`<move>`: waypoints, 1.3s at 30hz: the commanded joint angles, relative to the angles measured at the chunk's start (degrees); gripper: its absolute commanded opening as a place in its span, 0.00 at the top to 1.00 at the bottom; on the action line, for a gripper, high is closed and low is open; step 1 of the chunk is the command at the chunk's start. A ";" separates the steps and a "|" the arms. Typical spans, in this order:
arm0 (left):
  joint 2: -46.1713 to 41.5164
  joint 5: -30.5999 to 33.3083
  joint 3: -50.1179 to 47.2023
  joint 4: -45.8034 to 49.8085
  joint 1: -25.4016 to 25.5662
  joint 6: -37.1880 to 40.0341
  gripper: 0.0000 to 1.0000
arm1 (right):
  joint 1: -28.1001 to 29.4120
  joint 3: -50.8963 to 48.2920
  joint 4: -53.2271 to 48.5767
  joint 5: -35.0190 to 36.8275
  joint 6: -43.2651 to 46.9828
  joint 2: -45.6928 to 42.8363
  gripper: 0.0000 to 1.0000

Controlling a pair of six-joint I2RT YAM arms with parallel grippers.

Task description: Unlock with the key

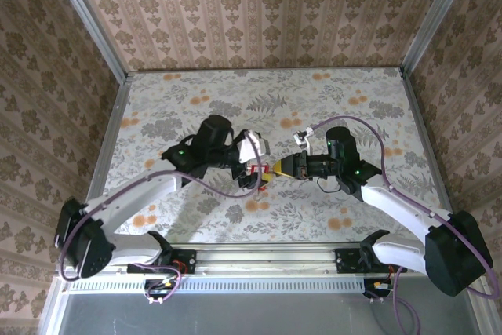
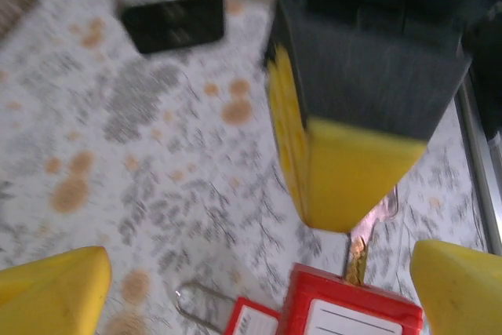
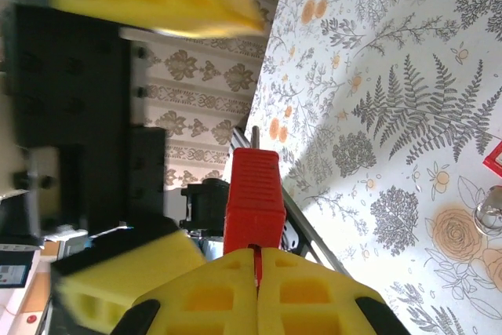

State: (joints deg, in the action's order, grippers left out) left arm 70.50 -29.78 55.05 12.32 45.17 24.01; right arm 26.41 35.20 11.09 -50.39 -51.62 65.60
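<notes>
The key [image 2: 357, 260], thin and brownish, stands in the top edge of a red padlock [image 2: 353, 311]. My right gripper [image 3: 257, 272] is shut on the key's head, and its yellow fingers [image 2: 345, 170] come down from above in the left wrist view. In the right wrist view the padlock [image 3: 252, 198] hangs just beyond the closed fingertips. My left gripper [image 2: 259, 296] is open, with one yellow finger [image 2: 55, 292] far left of the padlock and the other at the right. From the top view both grippers [image 1: 252, 164] [image 1: 276, 167] meet at mid-table.
A second red padlock [image 2: 251, 319] with a thin wire shackle [image 2: 192, 304] lies on the flowered tablecloth [image 2: 157, 154] beside the first. The second padlock's red body [image 3: 494, 158] and metal shackle [image 3: 490, 213] lie at the right in the right wrist view. Patterned walls close in the table.
</notes>
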 commanded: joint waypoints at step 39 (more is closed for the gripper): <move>-14.03 21.55 -15.06 6.63 -4.07 -61.34 0.00 | 0.08 0.31 -12.63 17.93 12.59 4.46 1.00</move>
State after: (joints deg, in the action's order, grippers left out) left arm 53.01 -5.43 36.05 16.25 38.50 -44.36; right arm 26.30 37.58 -3.09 -32.93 -39.16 72.36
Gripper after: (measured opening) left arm 0.999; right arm 0.076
